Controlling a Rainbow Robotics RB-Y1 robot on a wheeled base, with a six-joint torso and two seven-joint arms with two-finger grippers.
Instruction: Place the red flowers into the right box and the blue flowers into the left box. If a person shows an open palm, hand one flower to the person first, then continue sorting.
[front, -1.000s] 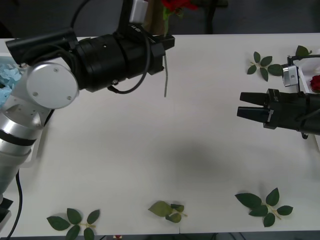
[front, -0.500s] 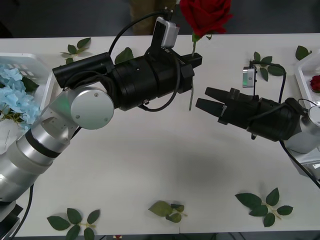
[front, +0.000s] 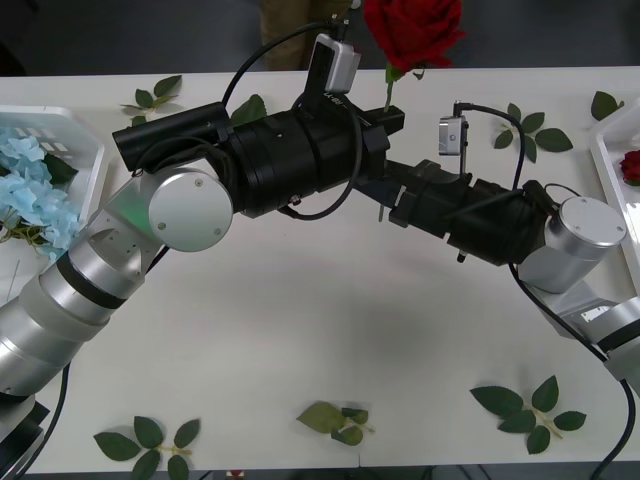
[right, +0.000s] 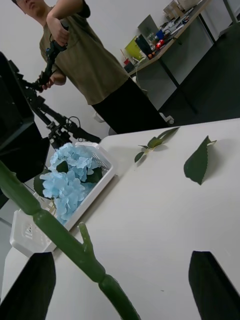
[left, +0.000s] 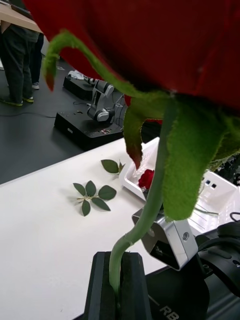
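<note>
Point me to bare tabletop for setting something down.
Bare: the wide stretch between the crossed arms and the front-edge leaf sprigs. Crowded: mid-table, where the left gripper holds the red rose beside the right gripper.

Quick tally for you: two red roses, one held up high (front: 412, 28) and one in the right box (front: 631, 165). One bunch of blue flowers (front: 25, 190) in the left box (front: 70, 120). So two boxes. You've got two arms in play. Loose leaf sprigs on the desk (front: 300, 340): I count about seven.
</note>
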